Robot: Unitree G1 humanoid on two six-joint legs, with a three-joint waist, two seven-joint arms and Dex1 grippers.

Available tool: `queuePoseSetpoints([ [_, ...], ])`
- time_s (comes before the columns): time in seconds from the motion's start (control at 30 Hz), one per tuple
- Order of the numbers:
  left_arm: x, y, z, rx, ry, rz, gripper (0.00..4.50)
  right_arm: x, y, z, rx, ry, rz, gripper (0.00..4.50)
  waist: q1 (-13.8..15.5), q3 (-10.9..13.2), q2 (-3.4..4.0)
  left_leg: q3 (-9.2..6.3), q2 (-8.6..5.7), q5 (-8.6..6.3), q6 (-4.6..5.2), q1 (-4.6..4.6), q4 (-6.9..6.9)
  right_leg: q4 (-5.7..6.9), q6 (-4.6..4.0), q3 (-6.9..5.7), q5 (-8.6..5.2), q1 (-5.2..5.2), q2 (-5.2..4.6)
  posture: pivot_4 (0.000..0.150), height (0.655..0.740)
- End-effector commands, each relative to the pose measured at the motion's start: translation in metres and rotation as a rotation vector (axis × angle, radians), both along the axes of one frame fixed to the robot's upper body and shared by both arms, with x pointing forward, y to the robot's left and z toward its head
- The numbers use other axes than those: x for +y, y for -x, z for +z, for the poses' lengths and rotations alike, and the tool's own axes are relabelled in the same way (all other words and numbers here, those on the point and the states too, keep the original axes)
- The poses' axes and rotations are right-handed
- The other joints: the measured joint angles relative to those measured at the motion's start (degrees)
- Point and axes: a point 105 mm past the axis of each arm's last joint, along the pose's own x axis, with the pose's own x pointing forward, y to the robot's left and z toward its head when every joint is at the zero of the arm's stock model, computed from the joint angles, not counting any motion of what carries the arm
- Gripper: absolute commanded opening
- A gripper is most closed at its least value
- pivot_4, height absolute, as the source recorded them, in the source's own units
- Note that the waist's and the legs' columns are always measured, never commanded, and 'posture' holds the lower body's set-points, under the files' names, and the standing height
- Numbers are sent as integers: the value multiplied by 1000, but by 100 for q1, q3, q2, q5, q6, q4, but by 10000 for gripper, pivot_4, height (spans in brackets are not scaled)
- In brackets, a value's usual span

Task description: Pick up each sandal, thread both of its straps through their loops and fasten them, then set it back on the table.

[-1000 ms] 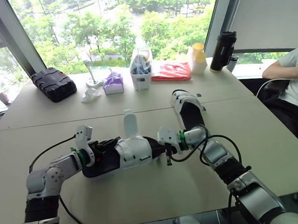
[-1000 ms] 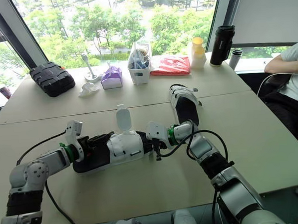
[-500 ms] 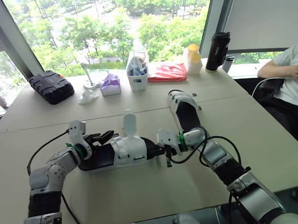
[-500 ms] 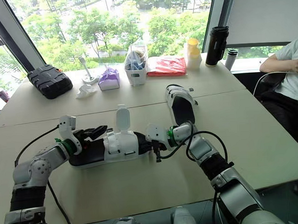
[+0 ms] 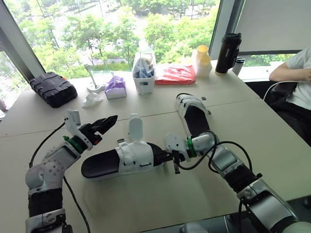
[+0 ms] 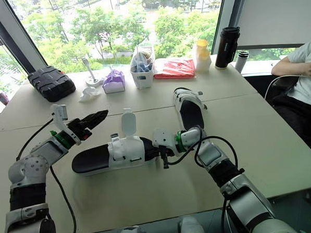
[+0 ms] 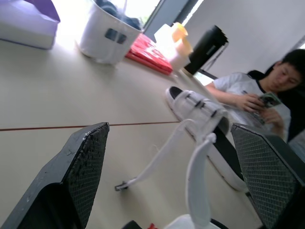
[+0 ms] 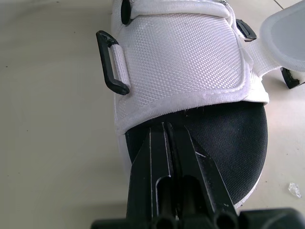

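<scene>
With the near sandal (image 5: 127,158) flat on the tabletop (image 5: 149,200), one strap (image 5: 136,129) standing unthreaded, our right hand (image 8: 167,126) pressed together on its toe and our left hand (image 5: 110,121) spread above the heel, we judge the left must next pinch that strap.

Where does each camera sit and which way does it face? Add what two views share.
Left eye view: head, facing forward and down at near sandal and far sandal on the table; both arms show.
Right eye view: same head, same scene.
Left wrist view: left wrist, facing past the open left gripper towards far sandal and a seated person.
Right wrist view: right wrist, facing along the shut right gripper onto near sandal.
Shared: left eye and left wrist views show the far sandal.
</scene>
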Motion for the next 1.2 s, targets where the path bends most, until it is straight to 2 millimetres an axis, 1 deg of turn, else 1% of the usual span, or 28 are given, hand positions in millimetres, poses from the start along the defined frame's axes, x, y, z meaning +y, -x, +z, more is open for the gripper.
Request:
queuePoseSetpoints([
  [0.03,-16,4,2,45,5,-142,42542,-4,5,-23,65,68,-17,0,-1,0,0,0,0,0,0,0,0,0,0,0,0,1,0,1500,7400],
  [0.1,-25,5,0,70,-8,-204,42542,-4,4,-23,63,68,-19,0,-6,1,-1,0,-1,0,0,0,0,0,0,0,0,1,1,1500,7400],
  [0.33,-49,-4,-17,128,-99,-321,42542,-6,4,-23,61,64,-30,0,-4,2,-1,-2,0,0,0,0,-1,0,0,0,0,-2,3,1500,7400],
  [0.43,-57,-11,-24,154,-127,-345,42542,-6,4,-23,61,64,-33,0,-2,2,-1,-2,-1,0,0,0,-1,-1,0,0,0,-2,3,1500,7400],
  [0.53,-66,-20,-26,158,-128,-368,42542,-6,4,-23,60,62,-35,0,-1,3,-2,-1,-1,0,0,0,-1,-1,0,1,0,-2,3,1500,7400],
  [0.6,-74,-28,-23,159,-103,-371,42542,-6,4,-23,59,60,-38,0,6,3,-3,-1,-1,0,0,-1,-1,-1,0,0,0,-2,3,1500,7400],
  [0.8,-85,-51,-9,192,25,-333,42542,-6,4,-22,56,59,-45,0,-9,14,-18,-3,-1,0,0,-4,-1,-2,2,-1,0,-6,4,1500,7400],
  [0.93,-85,-64,-4,222,115,-277,42542,-7,4,-23,55,59,-48,0,-13,16,-20,-3,-1,0,0,-3,-1,-2,7,-1,-3,-7,4,1500,7400],
  [1.03,-84,-70,2,229,176,-255,42542,-7,3,-22,53,59,-51,0,-11,18,-23,-3,-1,0,0,-3,-1,-2,10,-1,-4,-7,4,1500,7400],
  [1.2,-82,-77,10,220,223,-214,42542,-8,4,-23,51,61,-52,0,-9,22,-29,-3,-1,0,0,-4,-1,-2,10,-1,-4,-7,4,1500,7400],
])
